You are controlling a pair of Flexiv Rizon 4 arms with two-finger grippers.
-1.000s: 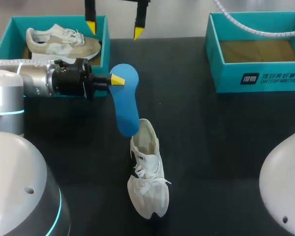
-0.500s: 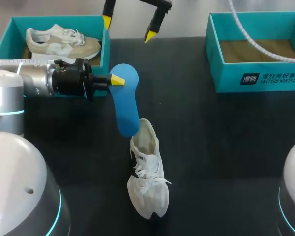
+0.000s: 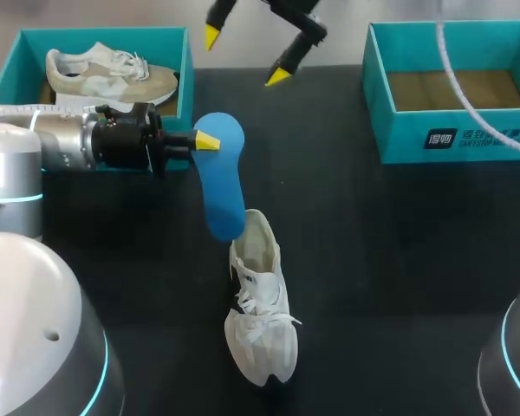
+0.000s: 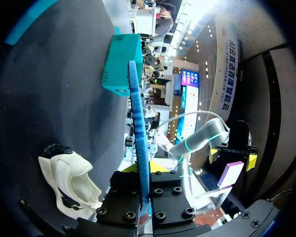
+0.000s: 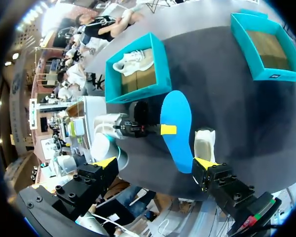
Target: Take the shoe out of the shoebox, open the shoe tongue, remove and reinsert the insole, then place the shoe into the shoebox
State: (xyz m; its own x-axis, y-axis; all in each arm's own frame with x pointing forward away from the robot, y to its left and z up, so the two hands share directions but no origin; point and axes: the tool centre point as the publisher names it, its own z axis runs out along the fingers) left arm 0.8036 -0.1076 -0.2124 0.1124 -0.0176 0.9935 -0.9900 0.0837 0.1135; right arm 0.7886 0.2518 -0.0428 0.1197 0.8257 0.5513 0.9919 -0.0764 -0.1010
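Note:
A white shoe (image 3: 260, 312) lies on the black table, toe toward the front edge. A blue insole (image 3: 221, 182) is held roughly level well above the table, its near end clear of the shoe's opening. My left gripper (image 3: 206, 140) is shut on the insole's far end, coming in from the left. In the left wrist view the insole (image 4: 138, 138) runs edge-on out of the gripper (image 4: 144, 173), with the shoe (image 4: 71, 182) beside it. My right gripper (image 3: 244, 57) hangs open high over the table's back edge. From there it looks down on the insole (image 5: 177, 126) and shoe (image 5: 204, 143).
A teal shoebox (image 3: 186, 78) at the back left holds a second, beige-and-white shoe (image 3: 108, 74). Another teal shoebox (image 3: 451, 139) at the back right shows only its brown bottom. My right arm's white cable (image 3: 468, 82) passes over it.
My right gripper has shifted to the right along the back edge and turned. The left gripper, the insole and the shoe have stayed where they were.

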